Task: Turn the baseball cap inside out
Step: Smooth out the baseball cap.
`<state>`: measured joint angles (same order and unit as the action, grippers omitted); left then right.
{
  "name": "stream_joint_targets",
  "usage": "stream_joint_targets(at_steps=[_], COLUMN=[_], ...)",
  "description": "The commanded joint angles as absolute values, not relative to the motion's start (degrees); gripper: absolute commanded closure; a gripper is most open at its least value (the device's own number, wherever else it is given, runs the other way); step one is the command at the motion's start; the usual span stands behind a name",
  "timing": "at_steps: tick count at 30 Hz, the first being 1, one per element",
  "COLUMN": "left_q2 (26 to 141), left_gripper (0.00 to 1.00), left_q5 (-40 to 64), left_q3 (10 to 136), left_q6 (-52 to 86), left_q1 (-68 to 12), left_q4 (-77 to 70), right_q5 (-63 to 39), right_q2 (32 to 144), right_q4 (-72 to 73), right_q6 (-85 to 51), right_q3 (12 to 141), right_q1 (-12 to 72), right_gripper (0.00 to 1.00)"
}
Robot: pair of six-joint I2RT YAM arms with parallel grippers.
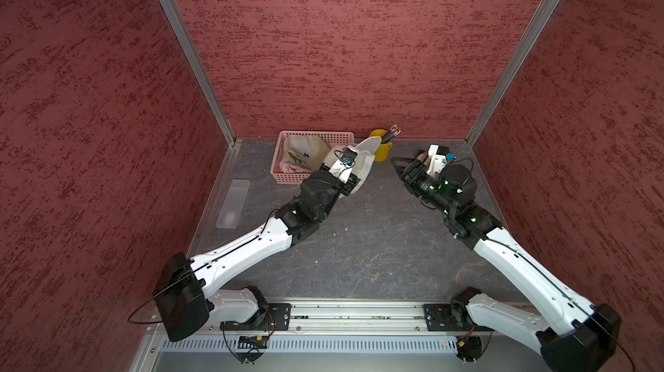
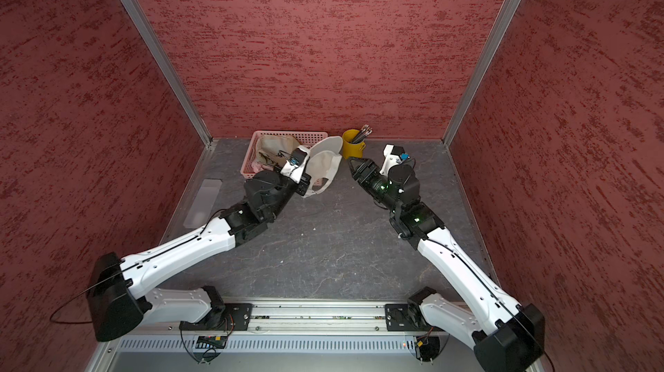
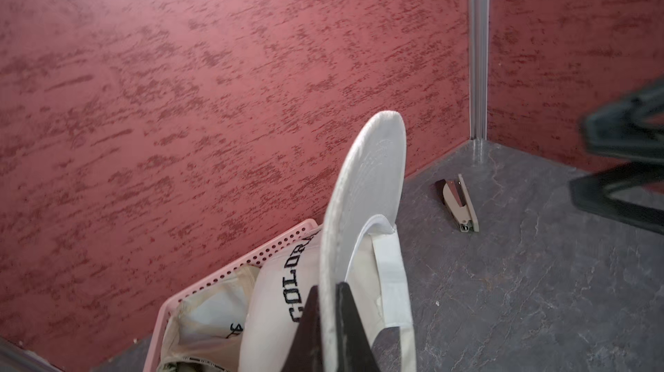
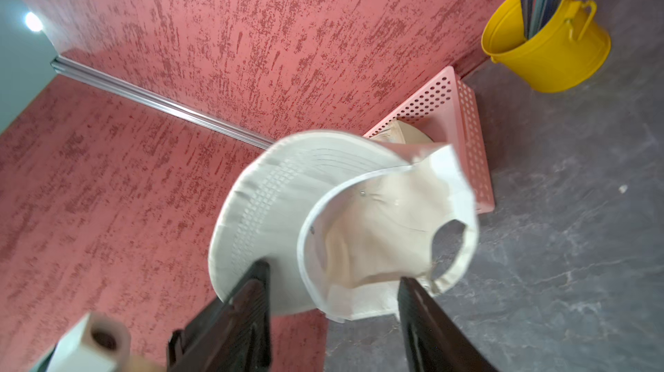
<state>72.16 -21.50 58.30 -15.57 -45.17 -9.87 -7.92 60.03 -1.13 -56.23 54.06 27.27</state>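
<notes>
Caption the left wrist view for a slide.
Left tool pinches the white cap by its brim, beside the pink basket.

Three red mottled walls: back wall (image 1: 359, 47) behind basket (image 1: 287, 177), side walls (image 1: 72, 136) to either side. Metal posts (image 1: 187, 50) at both back corners. Floor (image 1: 359, 244) dark grey, stone-veined. Yellow bucket (image 1: 382, 151) just right of basket, by back wall. Pale clear strip (image 1: 233, 203), maybe plastic, flat on floor left of basket. Metal rail (image 1: 359, 320) along front edge, well apart from basket. Bright light spot (image 4: 33, 21) beyond wall top.
</notes>
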Motion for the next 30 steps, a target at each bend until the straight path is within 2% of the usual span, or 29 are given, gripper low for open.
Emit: stream_joint_targets(at_steps=[1, 4, 7, 10, 14, 19, 26, 30], left_q2=[71.73, 72.81, 73.55, 73.82, 74.18, 74.09, 72.79, 71.19], left_gripper=[1.0, 1.0, 1.0, 1.0, 1.0, 1.0, 1.0, 1.0], left_q5=[-7.75, 2.11, 7.44, 8.78, 10.75, 11.44, 10.4, 7.16], left_q3=[61.71, 65.56, 68.24, 70.12, 71.45, 71.02, 70.18, 67.61], left_q6=[0.18, 6.8, 10.57, 12.86, 16.87, 21.45, 25.16, 29.3], left_q1=[-40.59, -35.79, -33.53, -33.15, -32.78, -32.94, -34.22, -34.88], left_q4=[4.66, 11.19, 14.22, 16.1, 17.89, 16.79, 14.7, 12.3], right_q5=[-12.13, -25.5, -32.51, -32.15, -30.57, -26.98, -21.23, -14.56], right_q2=[60.12, 64.86, 71.62, 75.42, 81.56, 89.13, 95.44, 98.62], right_q4=[1.05, 3.69, 6.71, 16.54, 26.07, 29.3, 31.73, 49.63], right_q6=[-40.73, -31.42, -28.92, -29.86, -32.3, -34.35, -36.76, -44.82], right_q3=[57.22, 57.46, 57.47, 54.31, 54.43, 58.42, 60.91, 55.81], right_q1=[26.6, 26.72, 27.02, 27.98, 28.25, 28.65, 28.79, 29.13], right_gripper=[0.34, 0.4, 0.58, 0.77, 0.91, 0.97, 0.97, 0.97])
